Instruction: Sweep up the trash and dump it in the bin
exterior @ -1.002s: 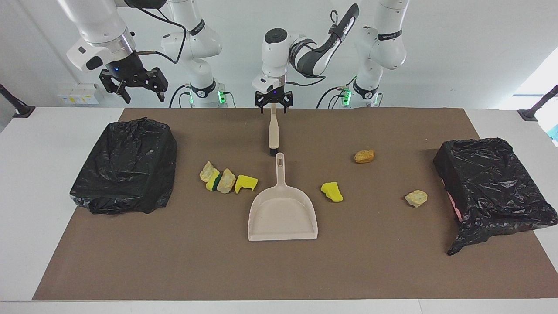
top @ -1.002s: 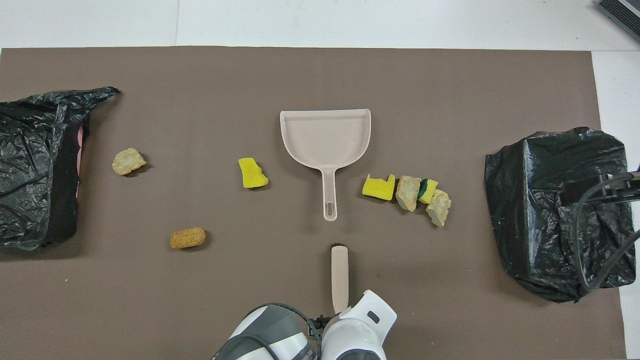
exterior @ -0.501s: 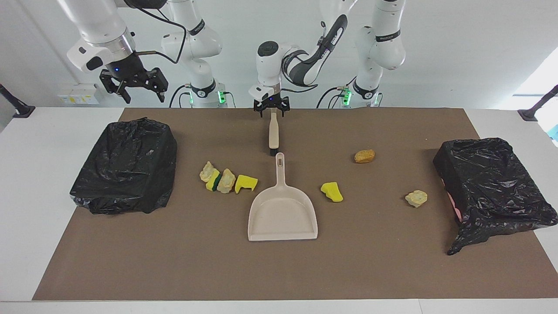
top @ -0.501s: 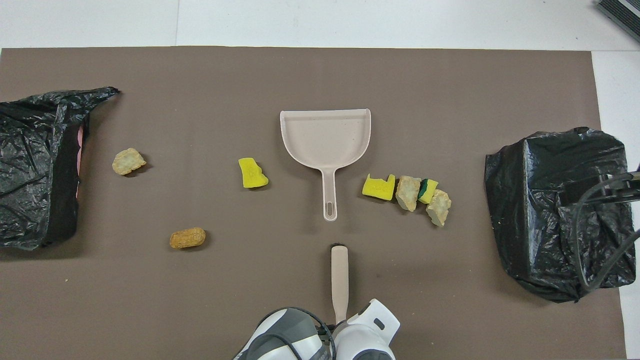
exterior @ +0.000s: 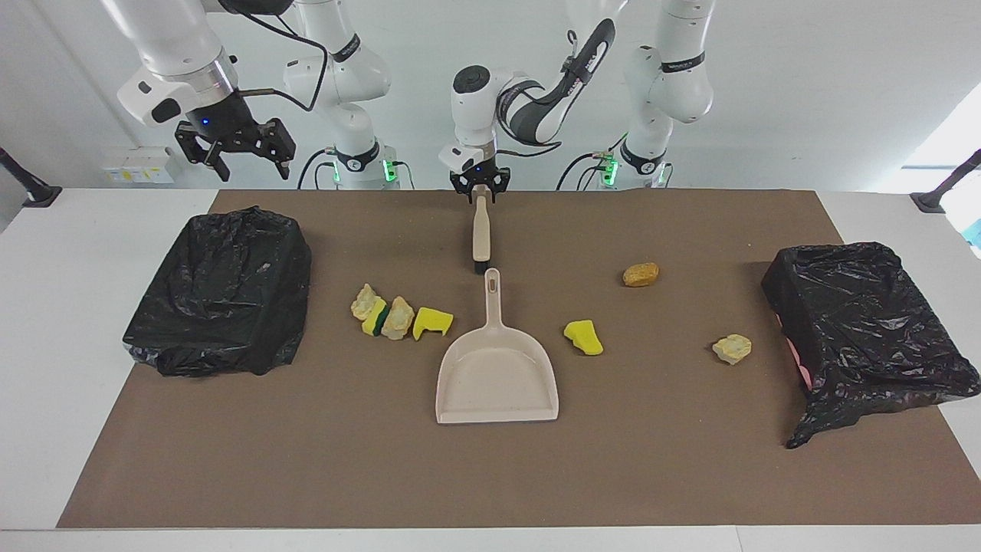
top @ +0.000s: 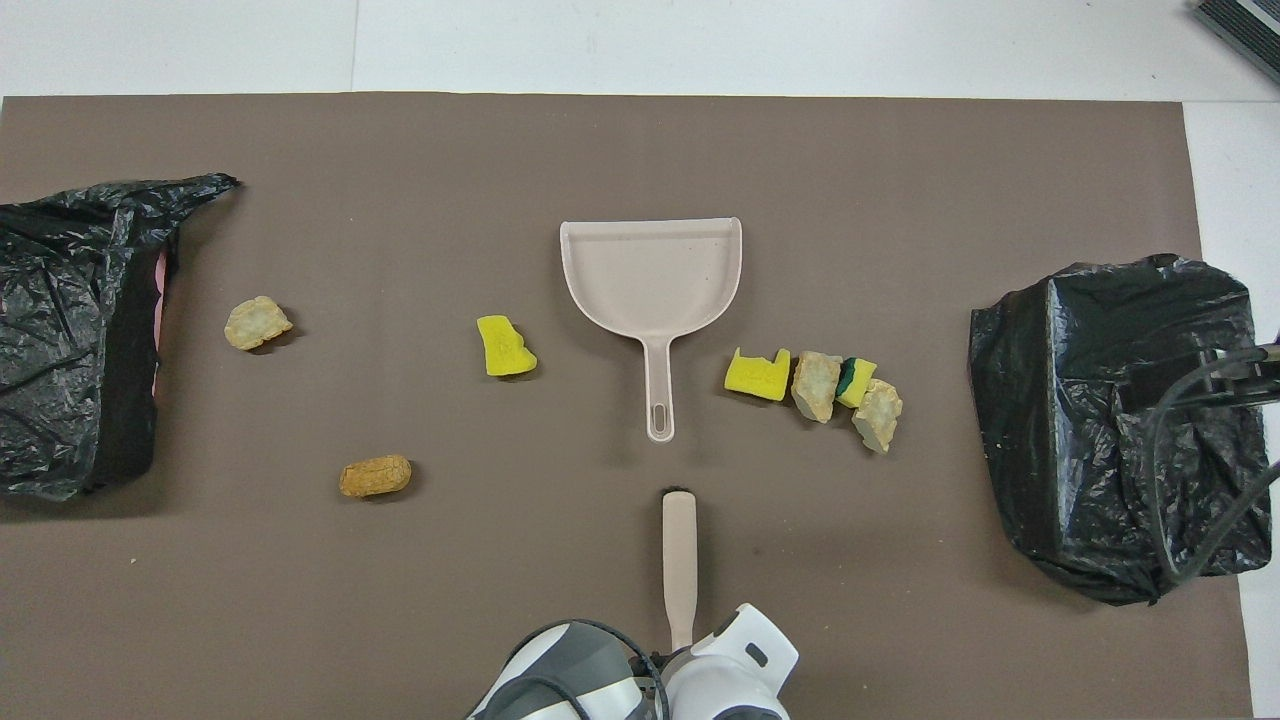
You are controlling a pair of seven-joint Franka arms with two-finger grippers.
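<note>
At top centre of the facing frame: left claw [exterior: 480, 189] has lowered and narrowed around the brush [exterior: 480, 234] handle tip, grip unclear | upper left: right claw [exterior: 235, 153] spread, waiting above bin [exterior: 222, 291] | mid-frame: trash [exterior: 401, 318] unmoved beside dustpan [exterior: 497, 376]

Seven loose sponge chunks [exterior: 401, 317] scattered flat on the mat [exterior: 490, 475].

Left gripper [exterior: 480, 191] hidden under its own wrist from overhead, bin bag [top: 70, 330] cut by frame edge, brush [top: 679, 560] handle end covered.
</note>
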